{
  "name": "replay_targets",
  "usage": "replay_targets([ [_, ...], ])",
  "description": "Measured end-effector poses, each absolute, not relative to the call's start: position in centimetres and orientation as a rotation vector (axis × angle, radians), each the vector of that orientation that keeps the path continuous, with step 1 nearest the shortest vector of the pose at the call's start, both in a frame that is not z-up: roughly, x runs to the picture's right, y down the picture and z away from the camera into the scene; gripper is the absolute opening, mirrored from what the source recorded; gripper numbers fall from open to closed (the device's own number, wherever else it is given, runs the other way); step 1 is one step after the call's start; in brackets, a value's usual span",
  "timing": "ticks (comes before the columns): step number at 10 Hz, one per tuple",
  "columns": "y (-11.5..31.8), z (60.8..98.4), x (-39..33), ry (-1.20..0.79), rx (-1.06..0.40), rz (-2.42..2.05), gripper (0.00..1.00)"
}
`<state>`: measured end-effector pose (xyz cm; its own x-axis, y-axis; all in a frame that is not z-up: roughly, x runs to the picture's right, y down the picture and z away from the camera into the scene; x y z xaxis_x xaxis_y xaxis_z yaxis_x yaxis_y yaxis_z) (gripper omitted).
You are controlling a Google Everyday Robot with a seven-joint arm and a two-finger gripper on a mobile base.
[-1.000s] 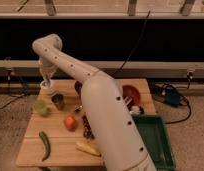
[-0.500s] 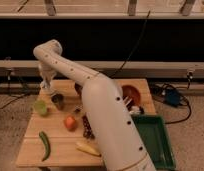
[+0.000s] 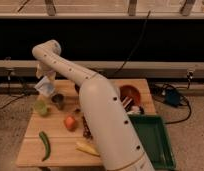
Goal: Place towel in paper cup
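Over table's (image 3: 32,145) back-left edge | claw (image 3: 45,80) holding towel (image 3: 46,87)

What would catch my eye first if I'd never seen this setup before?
The big white robot arm sweeps from the bottom up across the wooden table to its far left corner. There its gripper hangs with a pale blue-grey towel at its tip. Below sit a small green cup, a dark cup, an orange fruit and a long green pepper.
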<state>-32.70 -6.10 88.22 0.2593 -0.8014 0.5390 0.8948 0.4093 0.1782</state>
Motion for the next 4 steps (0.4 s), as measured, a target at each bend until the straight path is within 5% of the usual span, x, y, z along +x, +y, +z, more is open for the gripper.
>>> replay_targets([
  [4,-6.2,87.5,-30.9,-0.61,-0.168,-1.149,0.8],
])
